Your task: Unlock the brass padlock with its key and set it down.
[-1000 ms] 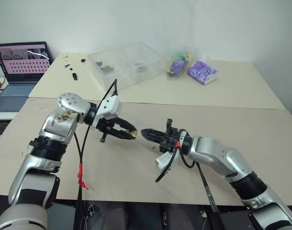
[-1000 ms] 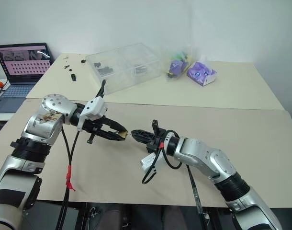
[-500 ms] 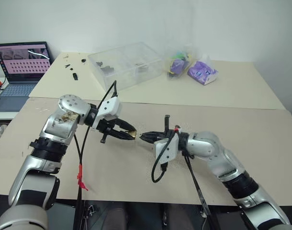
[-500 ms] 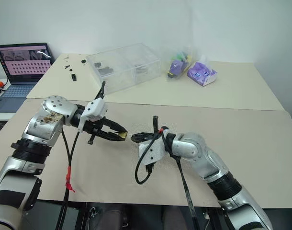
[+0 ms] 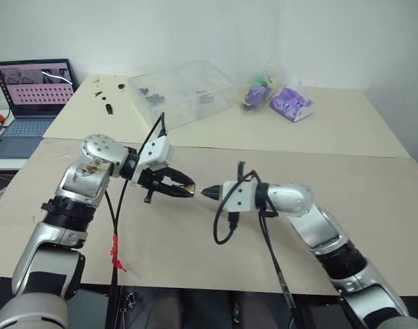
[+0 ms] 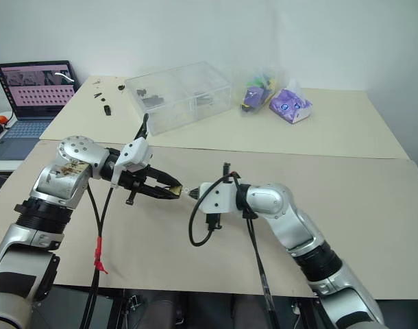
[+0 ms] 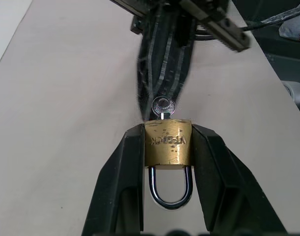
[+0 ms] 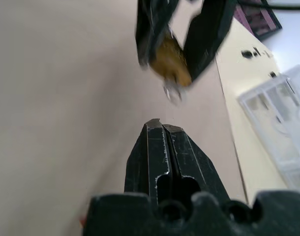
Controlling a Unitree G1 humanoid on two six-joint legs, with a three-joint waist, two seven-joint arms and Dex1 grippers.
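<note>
We find the left gripper (image 7: 167, 147) clamped on the brass padlock (image 7: 167, 143), one black finger on each side of its squarish body, the pair held above the beige table (image 5: 373, 199) in front of the robot. The silver shackle loop sits closed between the fingers, toward the wrist. The key (image 7: 162, 106) stands in the end of the body away from the shackle, its round bow projecting toward the other arm. We note the right gripper (image 8: 161, 129) pressed fully closed and holding nothing, its tip pointing at the key's bow, just short of it with a small gap showing. Farther back, a clear plastic box (image 5: 179, 91) rests on the rear table, and a laptop on a separate white surface to its left.
</note>
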